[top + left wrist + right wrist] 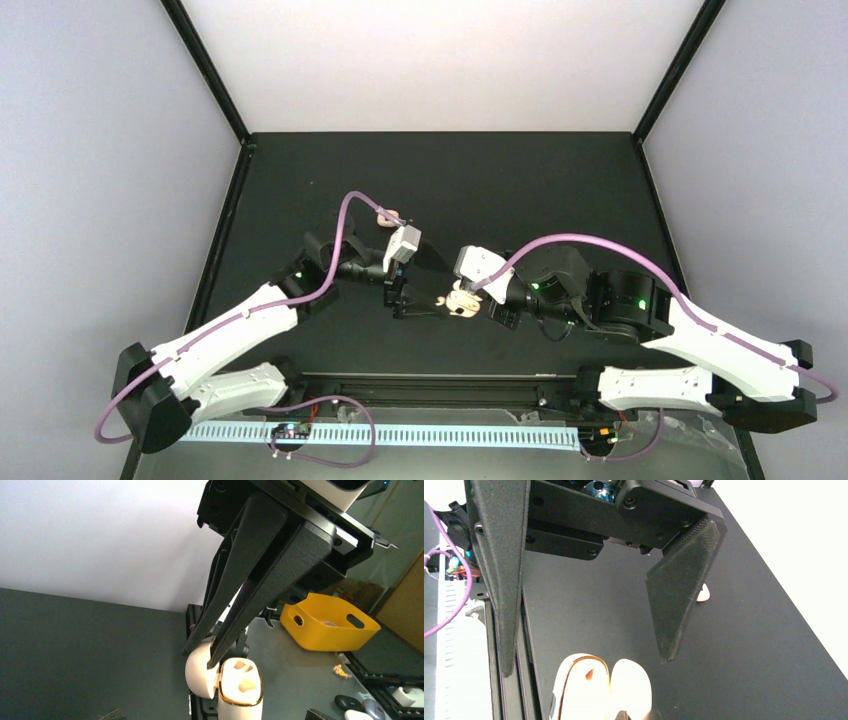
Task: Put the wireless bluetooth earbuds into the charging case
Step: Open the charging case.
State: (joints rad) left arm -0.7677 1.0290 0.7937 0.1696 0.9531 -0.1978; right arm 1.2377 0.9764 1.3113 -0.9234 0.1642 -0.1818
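Open case (594, 692) below spread fingers (679, 595)

A matte black tabletop (440, 180) carries the scene, framed by black corner posts with pale walls behind. Along its near edge lies a white perforated strip (420, 435). Off the tabletop's side, on a grey surface, sits a yellow bin (327, 622) with cut-out handles; near it lie a small orange item (340, 670) and some dark and white gadgets (360, 711), too small to identify

charging case (601, 690) cut off by the bottom edge in both wrist views; lid partly hidden behind closed fingers (250, 595); earbud (703, 593) half hidden by finger.
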